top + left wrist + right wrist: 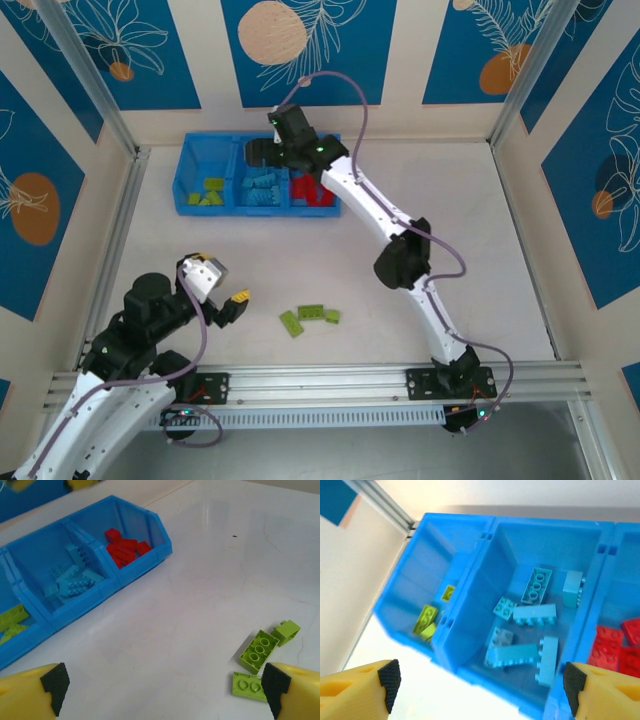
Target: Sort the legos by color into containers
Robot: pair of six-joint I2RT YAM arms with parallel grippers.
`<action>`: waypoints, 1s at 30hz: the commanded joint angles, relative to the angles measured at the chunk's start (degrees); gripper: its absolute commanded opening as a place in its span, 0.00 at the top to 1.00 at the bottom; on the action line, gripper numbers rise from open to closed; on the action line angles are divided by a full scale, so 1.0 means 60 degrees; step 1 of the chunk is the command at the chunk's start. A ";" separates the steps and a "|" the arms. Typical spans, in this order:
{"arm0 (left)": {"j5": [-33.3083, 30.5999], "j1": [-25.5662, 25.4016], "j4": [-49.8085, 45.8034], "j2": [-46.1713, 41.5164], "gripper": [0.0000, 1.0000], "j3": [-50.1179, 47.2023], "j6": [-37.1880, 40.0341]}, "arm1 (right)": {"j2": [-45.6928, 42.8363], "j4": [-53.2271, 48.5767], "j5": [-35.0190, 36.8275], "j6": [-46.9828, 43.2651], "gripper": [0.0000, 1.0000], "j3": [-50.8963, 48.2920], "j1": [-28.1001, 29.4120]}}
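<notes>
From above, the long blue bin (186,178) sits at the far left of the table (450,230). Its three compartments hold lime green legos (210,192) on the left, light blue legos (263,190) in the middle and red legos (312,190) on the right. The right claw (262,154) hangs over the bin's far edge, about above the middle compartment. Three loose green legos (311,317) lie near the front of the table, just to the right of the left claw (222,280), which is spread and apart from them.

From the left wrist, the left claw (165,695) stands wide with nothing between its yellow fingers (30,695). The loose green legos (257,650) lie close by its right finger, one partly hidden behind that fingertip. The bin (150,555) is well off to the upper left.

From the right wrist, the right claw (481,682) is spread wide and empty. Below it is the bin (485,555), with the light blue legos (535,625) scattered in the middle compartment, the green ones (427,620) to the left and the red ones (615,645) at the right edge.
</notes>
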 commanded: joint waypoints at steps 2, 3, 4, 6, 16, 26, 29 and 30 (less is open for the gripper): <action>-0.1017 -0.0034 -0.0324 0.0714 0.00 0.0646 -0.1623 | -0.2915 -0.0498 -0.0838 -0.0446 0.12 -0.1941 0.0000; -0.1194 -0.0028 -0.0557 0.0999 0.00 0.0863 -0.2101 | -0.3563 -0.0443 -0.0880 -0.0516 0.12 -0.2746 0.0028; -0.1328 -0.0033 -0.0763 0.1259 0.00 0.1059 -0.2610 | -0.4149 -0.0364 -0.0935 -0.0574 0.12 -0.3430 0.0051; -0.1341 -0.0036 -0.1190 0.1927 0.00 0.1423 -0.3822 | -0.5535 -0.0007 -0.1010 -0.0617 0.11 -0.5280 0.0101; -0.0281 -0.1850 -0.1164 0.4781 0.05 0.1620 -0.8850 | -1.1049 0.0980 -0.0265 0.0331 0.10 -1.1741 0.0198; -0.2878 -0.5604 -0.0815 0.7799 0.06 0.1307 -1.2781 | -1.1938 0.0313 0.0439 0.0670 0.09 -1.3124 0.0121; -0.2919 -0.5938 -0.0678 0.8713 0.07 0.1447 -1.3150 | -1.1824 0.0423 0.0355 0.0657 0.09 -1.3139 0.0101; -0.2868 -0.5953 -0.0579 0.8963 0.07 0.1458 -1.3263 | -1.1769 0.0440 0.0323 0.0632 0.09 -1.3110 0.0073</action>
